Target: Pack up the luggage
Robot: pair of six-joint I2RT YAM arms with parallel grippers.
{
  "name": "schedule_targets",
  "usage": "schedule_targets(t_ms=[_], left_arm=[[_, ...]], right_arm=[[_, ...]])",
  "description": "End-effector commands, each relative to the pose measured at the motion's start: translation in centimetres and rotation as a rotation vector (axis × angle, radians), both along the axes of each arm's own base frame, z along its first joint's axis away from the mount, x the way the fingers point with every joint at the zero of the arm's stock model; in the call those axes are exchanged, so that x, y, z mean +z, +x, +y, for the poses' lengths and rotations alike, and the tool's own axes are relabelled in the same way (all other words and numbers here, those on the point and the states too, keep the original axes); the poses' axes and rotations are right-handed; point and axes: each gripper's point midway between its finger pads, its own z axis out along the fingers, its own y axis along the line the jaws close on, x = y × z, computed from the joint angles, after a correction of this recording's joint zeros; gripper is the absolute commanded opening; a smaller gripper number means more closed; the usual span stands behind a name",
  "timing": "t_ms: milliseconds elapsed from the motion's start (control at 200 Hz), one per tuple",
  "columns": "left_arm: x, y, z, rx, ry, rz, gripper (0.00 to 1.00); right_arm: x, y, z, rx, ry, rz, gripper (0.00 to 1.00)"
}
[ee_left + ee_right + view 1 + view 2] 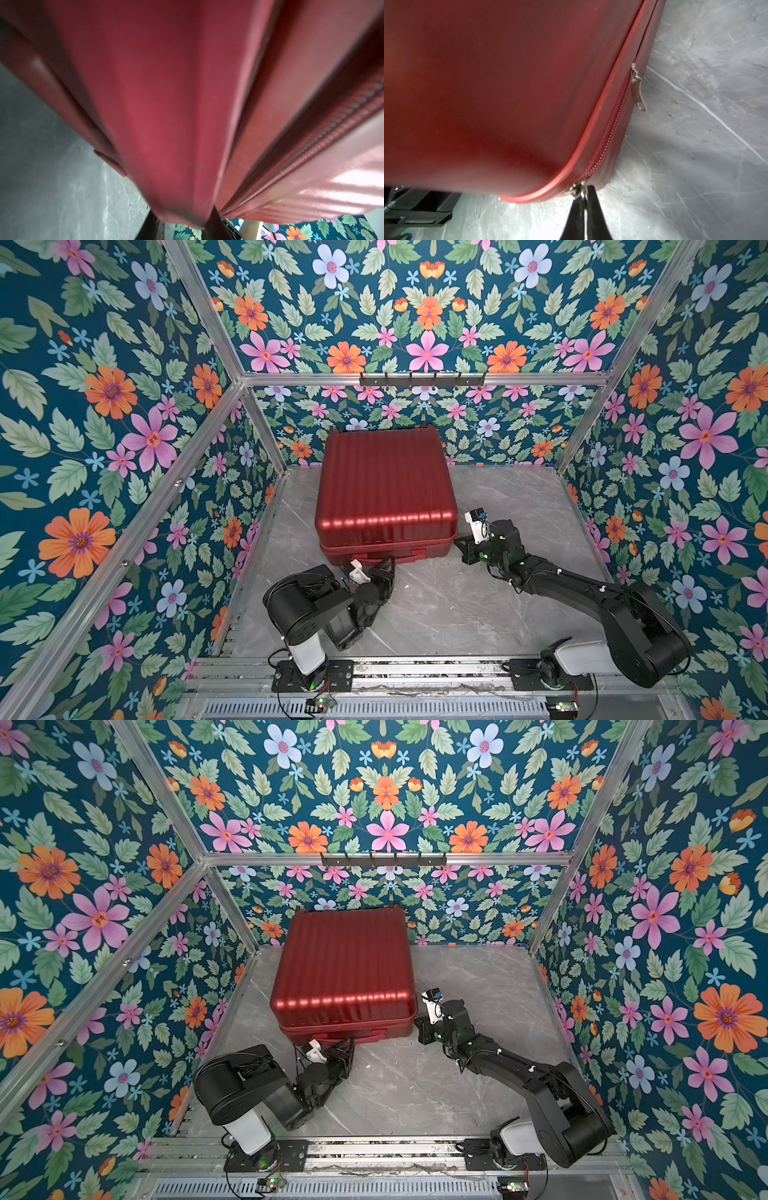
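Closed dark-red suitcase (384, 489) on a counter (436, 605); its front handle (166, 124) is clamped by the left gripper (387, 565), its corner zipper pull (577, 189) pinched by the right gripper (585, 192).

- No text, label, brand, number or sign can be read in any view.
- The luggage (384, 489) carries no legible marking on its shell or along its zip.
- Any print on the small boards at the near edge of the bench (436, 605) is too small to read.
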Motion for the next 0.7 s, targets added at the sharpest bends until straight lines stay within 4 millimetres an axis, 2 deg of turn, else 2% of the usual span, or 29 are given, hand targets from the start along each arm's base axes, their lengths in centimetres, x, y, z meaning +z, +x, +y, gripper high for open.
schedule_targets(t_ms=[0,200,350,505,615,695], left_arm=[[-0.7,0.5,3.2,0.151,0.132,-0.020,0.00],[-0.8,0.3,3.5,0.151,0.145,-0.010,0.00],[-0.6,0.3,3.5,0.145,0.154,-0.013,0.00],[-0.7,0.3,3.1,0.127,0.183,-0.009,0.00],[0.0,0.5,2.8,0.119,0.199,-0.030,0.00],[0.6,0.6,2.4,0.100,0.245,-0.051,0.00]], right_arm=[[1.3,3.8,-4.9,-0.273,-0.076,-0.103,0.00],[1.6,4.7,-5.7,-0.261,-0.086,-0.115,0.00],[1.9,5.3,-4.6,-0.198,-0.098,-0.135,0.00],[2.3,7.1,-3.8,-0.181,-0.110,-0.140,0.00],[2.8,7.9,-3.2,-0.166,-0.104,-0.143,0.00],[2.9,8.0,-3.4,-0.184,-0.101,-0.137,0.00]])
